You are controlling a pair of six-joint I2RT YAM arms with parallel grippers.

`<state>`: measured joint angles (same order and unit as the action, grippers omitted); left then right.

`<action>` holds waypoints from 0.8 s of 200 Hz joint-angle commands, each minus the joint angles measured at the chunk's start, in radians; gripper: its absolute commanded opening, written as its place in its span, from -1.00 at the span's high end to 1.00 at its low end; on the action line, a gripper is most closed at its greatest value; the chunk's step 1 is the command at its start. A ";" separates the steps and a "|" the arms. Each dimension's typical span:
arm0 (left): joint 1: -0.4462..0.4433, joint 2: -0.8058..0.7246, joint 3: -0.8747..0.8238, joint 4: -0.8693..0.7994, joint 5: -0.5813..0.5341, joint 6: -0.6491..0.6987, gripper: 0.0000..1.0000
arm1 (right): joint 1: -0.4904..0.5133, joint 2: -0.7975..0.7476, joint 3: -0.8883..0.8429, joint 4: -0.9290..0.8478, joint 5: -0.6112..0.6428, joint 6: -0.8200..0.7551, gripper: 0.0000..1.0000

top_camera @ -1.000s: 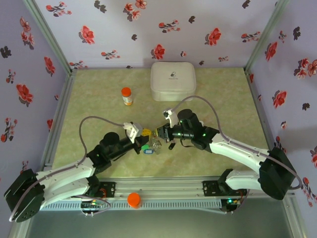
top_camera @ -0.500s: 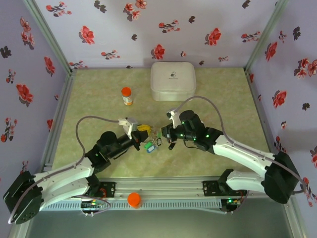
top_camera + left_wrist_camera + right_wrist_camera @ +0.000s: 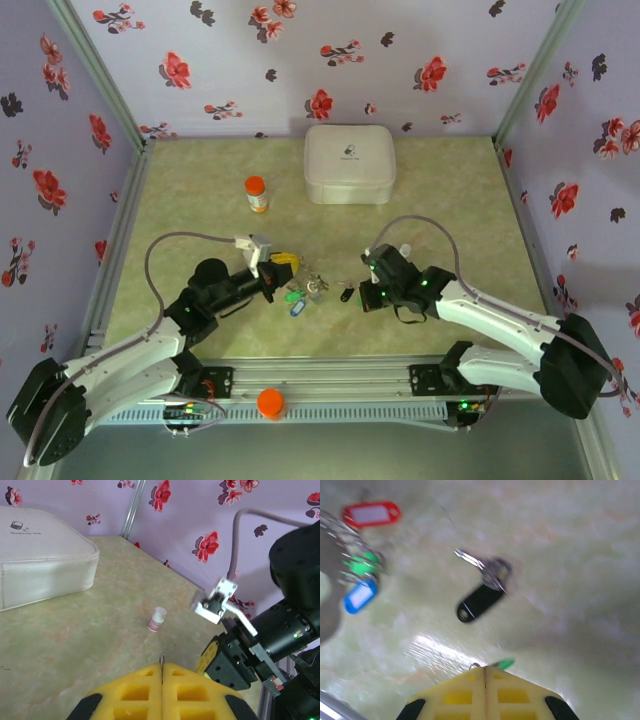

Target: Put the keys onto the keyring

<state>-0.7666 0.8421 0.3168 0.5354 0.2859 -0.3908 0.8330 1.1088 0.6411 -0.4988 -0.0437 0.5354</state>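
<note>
We look down on a pale green marbled worktop, walled in flowered paper. At its far edge lies a flat white case, shut, so we cannot see what it holds. Left of the case an orange-capped bottle stands upright with its cap on.

The left pincer reaches toward the middle of the worktop. Its yellow pads are pressed together on a thin dark edge of wire, which we take for the keyring. It stands up from the seam of the pads, edge-on to the left wrist camera, so we cannot follow the rest of the ring.

The right pincer faces it from the other side. Its pads also meet, with a small metal loop and a loose green tag poking out at the seam.

Between the two pincers lies a bunch of keys, just beside the left pincer's tip. From the right wrist we make out a red tag, a green tag and a blue tag on it, though blurred.

A black-tagged key lies flat by itself, between the bunch and the right pincer. In the right wrist view its blade points up and left, and its tag trails down and left from the head.

A small white-capped bottle stands upright beyond the right arm
</note>
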 commanded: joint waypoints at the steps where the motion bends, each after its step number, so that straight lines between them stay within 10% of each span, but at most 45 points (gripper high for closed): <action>1: 0.019 -0.037 0.012 -0.001 0.042 0.004 1.00 | 0.001 0.009 -0.010 -0.094 0.025 0.102 1.00; 121: 0.038 -0.034 -0.002 -0.014 0.069 0.003 1.00 | -0.009 0.305 0.102 -0.041 -0.024 0.081 1.00; 160: 0.038 -0.012 0.003 0.001 0.070 0.006 1.00 | -0.011 0.319 0.093 -0.020 -0.055 0.085 0.48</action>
<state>-0.7364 0.8188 0.3157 0.4835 0.3359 -0.3904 0.8291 1.4151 0.7193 -0.5323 -0.0708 0.6125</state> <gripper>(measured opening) 0.043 0.189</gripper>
